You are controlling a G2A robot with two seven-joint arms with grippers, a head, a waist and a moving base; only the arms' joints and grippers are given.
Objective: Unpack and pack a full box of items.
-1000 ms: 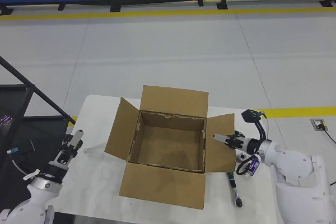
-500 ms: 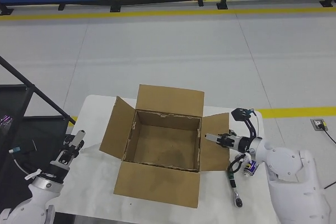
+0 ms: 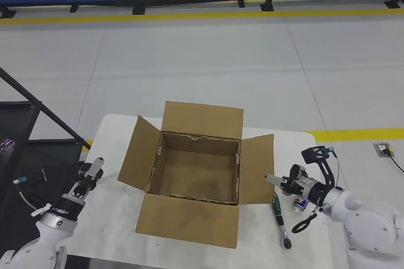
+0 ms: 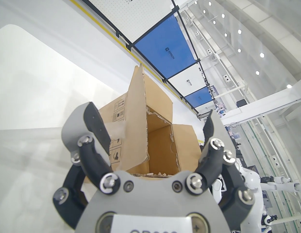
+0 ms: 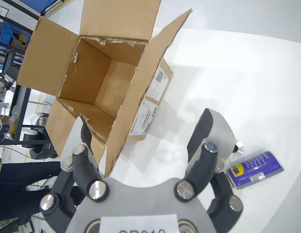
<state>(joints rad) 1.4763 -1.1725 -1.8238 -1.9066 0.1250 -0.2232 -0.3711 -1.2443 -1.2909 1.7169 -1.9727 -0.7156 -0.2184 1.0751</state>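
Observation:
The open cardboard box stands in the middle of the white table, all flaps up and its inside bare. My right gripper hangs open just off the box's right flap, not touching it; its wrist view looks into the box between the open gripper. A blue can lies on the table beside that gripper. A green-handled ratchet wrench lies in front of it. My left gripper is open and holds nothing, left of the box.
A black rack stands past the table's left edge. The table's right and front edges are close to the can and the wrench. Free table surface lies between the left gripper and the box.
The right gripper first pushed the box a little to the left by its right flap, then drew back to the right and forward, off the flap. The left arm has barely moved.

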